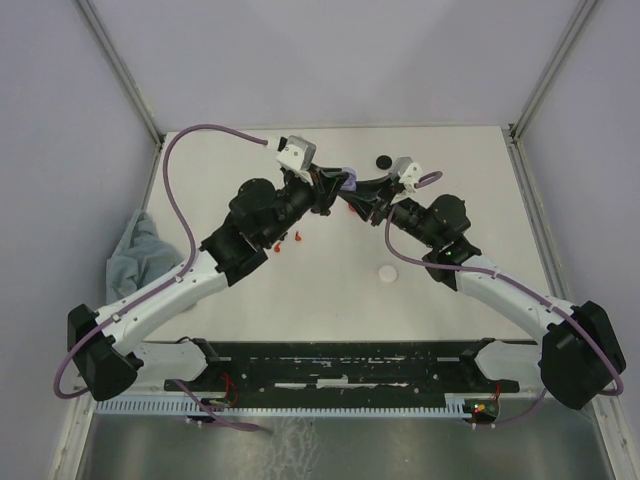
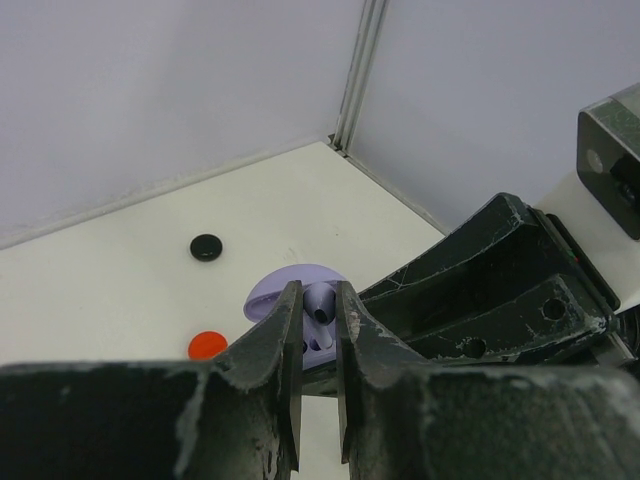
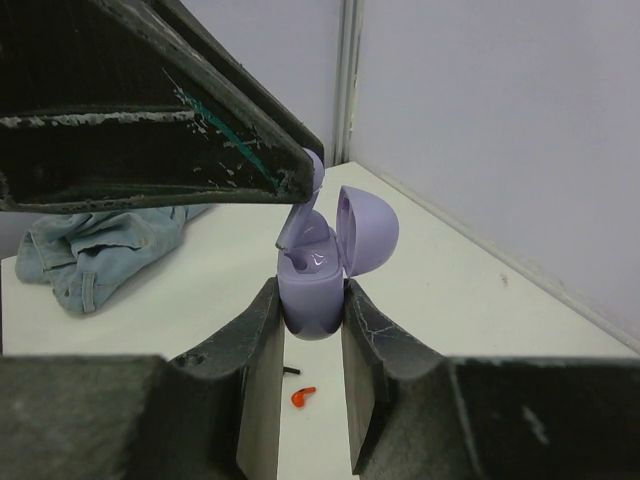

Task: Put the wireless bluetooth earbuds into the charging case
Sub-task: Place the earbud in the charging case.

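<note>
My right gripper (image 3: 310,292) is shut on the lavender charging case (image 3: 308,300) and holds it above the table, its lid (image 3: 366,228) hinged open. My left gripper (image 2: 318,292) is shut on a lavender earbud (image 2: 320,302). That earbud (image 3: 304,214) hangs from the left fingertip (image 3: 285,172), its stem reaching down into the case's opening. From above, both grippers meet at the lavender case (image 1: 349,180) in the table's far middle. Another earbud, a red one (image 3: 303,396), lies on the table under the case.
A black round case (image 1: 382,160) lies behind the grippers, a white one (image 1: 387,273) nearer me. A red disc-like case (image 2: 208,346) rests close to the lavender one. Two red earbuds (image 1: 297,236) lie beside the left arm. A blue-grey cloth (image 1: 135,258) is bunched at the left edge.
</note>
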`<action>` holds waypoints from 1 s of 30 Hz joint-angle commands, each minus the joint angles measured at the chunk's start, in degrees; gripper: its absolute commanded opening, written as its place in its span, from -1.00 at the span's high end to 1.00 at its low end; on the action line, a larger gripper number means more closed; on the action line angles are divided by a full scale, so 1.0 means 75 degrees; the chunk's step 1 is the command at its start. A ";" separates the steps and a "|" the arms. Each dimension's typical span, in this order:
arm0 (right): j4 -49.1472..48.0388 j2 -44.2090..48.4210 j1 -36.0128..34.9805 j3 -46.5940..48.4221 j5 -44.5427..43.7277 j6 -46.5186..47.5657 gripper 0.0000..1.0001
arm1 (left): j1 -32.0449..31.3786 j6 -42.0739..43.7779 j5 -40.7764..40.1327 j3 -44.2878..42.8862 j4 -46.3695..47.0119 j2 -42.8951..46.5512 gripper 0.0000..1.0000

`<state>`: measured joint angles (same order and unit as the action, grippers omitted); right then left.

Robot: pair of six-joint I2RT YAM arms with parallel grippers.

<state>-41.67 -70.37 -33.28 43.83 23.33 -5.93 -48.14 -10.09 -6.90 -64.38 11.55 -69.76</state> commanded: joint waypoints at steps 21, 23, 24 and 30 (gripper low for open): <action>-0.0624 0.0111 -0.0056 0.0298 -0.0390 -0.0104 0.88 | -0.0627 0.1424 -0.0499 0.1043 0.0886 0.0430 0.89; -0.0654 0.0085 -0.0058 0.0296 -0.0403 -0.0129 0.89 | -0.0703 0.1480 -0.0573 0.1080 0.0832 0.0443 0.88; -0.0680 0.0080 -0.0055 0.0298 -0.0394 -0.0141 0.88 | -0.0751 0.1485 -0.0588 0.1094 0.0797 0.0452 0.86; -0.0735 0.0054 -0.0053 0.0296 -0.0359 -0.0215 0.88 | -0.0924 0.1232 -0.0738 0.1017 0.0540 0.0444 0.67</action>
<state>-41.60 -70.59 -33.82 43.83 22.83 -6.79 -53.25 -0.71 -12.95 -56.58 17.89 -67.29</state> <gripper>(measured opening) 0.321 0.213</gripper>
